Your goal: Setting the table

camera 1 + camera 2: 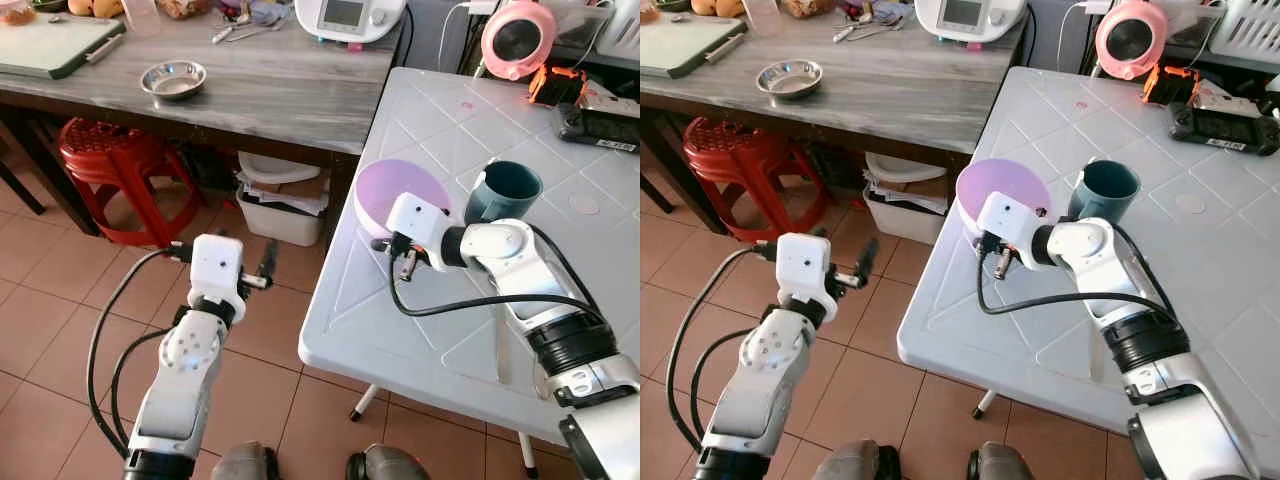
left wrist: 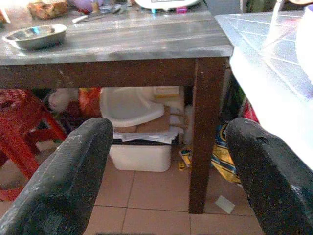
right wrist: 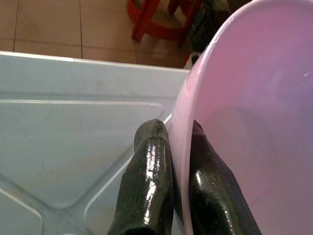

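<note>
Pinching the near-left rim of the pink bowl (image 1: 400, 195), the right gripper (image 3: 171, 181) has 1 finger inside and 1 outside the wall, clamped tight on it. Bowl sits near the left edge of the white plastic table (image 1: 440, 330), w/ a teal mug (image 1: 503, 193) just beside it on the right. Left gripper (image 2: 166, 171) hangs over the tiled floor (image 1: 60, 300), left of the white table, fingers spread wide apart w/ nothing between them. Far side there's a grey wooden table (image 1: 260, 90) w/ a small steel bowl (image 1: 173, 79) on it, a red stool (image 1: 112, 160) tucked underneath, and a white bin (image 1: 282, 205) under there too.
</note>
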You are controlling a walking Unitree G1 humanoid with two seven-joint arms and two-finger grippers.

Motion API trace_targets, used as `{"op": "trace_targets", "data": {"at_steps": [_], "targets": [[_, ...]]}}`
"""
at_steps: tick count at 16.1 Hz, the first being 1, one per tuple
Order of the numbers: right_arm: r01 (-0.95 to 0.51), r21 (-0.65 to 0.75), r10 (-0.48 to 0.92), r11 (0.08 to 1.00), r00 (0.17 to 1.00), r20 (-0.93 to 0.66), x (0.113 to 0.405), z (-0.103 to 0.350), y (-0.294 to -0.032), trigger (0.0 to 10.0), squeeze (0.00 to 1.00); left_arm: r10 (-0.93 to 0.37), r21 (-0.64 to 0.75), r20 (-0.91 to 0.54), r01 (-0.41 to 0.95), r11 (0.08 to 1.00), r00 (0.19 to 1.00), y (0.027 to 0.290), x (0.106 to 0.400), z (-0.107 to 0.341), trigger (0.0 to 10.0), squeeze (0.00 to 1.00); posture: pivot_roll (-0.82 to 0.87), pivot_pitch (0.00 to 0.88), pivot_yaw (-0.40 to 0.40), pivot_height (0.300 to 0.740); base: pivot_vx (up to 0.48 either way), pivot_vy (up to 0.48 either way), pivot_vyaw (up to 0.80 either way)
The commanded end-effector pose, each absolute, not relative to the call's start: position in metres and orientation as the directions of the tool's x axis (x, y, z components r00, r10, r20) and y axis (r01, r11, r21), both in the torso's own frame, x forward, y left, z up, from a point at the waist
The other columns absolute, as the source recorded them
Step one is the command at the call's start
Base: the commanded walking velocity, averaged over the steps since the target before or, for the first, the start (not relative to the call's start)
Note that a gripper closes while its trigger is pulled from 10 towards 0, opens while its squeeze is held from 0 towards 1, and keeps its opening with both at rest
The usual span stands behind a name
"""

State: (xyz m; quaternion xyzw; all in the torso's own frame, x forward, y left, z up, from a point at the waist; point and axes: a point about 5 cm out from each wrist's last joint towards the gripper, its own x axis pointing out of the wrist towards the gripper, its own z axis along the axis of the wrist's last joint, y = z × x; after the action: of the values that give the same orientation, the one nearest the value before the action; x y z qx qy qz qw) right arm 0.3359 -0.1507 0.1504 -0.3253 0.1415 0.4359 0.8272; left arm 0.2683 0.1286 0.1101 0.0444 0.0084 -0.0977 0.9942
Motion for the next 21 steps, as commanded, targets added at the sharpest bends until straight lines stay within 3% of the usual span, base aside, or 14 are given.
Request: {"op": "trace_targets", "data": {"at_steps": [1,8,9,10,11,15,21], "targets": [[-0.804,-0.408,0.637,0.432,0.593,-0.493,0.336,0.15,-0.151,0.0,0.0,-0.175,0.086,-0.028,0.177,0.98,0.984,0.13,0.271,0.11,10.0,0.0,-0.05,0.051,0.007,0.74,0.0,0.0,0.0],[-0.753,-0.425,0.672,0.502,0.649,-0.357,0.331,0.154,-0.131,0.0,0.0,-0.123,0.073,-0.013,0.124,0.99,0.992,0.134,0.277,0.114,10.0,0.0,-0.04,0.032,0.01,0.74,0.0,0.0,0.0],[-0.733,-0.424,0.661,0.532,0.673,-0.333,0.33,0.153,-0.129,4.2,0.0,-0.108,0.067,-0.02,0.109,0.992,0.994,0.135,0.278,0.113,10.0,0.0,-0.04,0.028,0.011,0.74,0.0,0.0,0.0],[-0.727,-0.426,0.658,0.539,0.679,-0.326,0.33,0.153,-0.129,4.2,0.0,-0.105,0.064,-0.021,0.107,0.992,0.994,0.136,0.278,0.113,10.0,0.0,-0.04,0.027,0.011,0.74,0.0,0.0,0.0],[-0.688,-0.427,0.641,0.588,0.717,-0.273,0.329,0.154,-0.126,10.0,0.0,-0.098,0.062,-0.019,0.099,0.993,0.995,0.137,0.278,0.114,10.0,0.0,-0.04,0.021,0.01,0.74,0.0,0.0,0.0],[-0.506,-0.406,0.535,0.761,0.843,-0.049,0.318,0.161,-0.118,10.0,0.0,-0.097,0.036,-0.019,0.098,0.995,0.995,0.136,0.279,0.114,10.0,0.0,-0.04,0.01,0.019,0.74,0.0,0.298,0.0],[-0.425,-0.422,0.494,0.801,0.867,0.064,0.297,0.161,-0.107,10.0,0.0,-0.102,0.027,-0.013,0.102,0.994,0.995,0.134,0.284,0.114,10.0,0.0,-0.06,0.002,0.023,0.74,0.0,0.48,0.0]]}}
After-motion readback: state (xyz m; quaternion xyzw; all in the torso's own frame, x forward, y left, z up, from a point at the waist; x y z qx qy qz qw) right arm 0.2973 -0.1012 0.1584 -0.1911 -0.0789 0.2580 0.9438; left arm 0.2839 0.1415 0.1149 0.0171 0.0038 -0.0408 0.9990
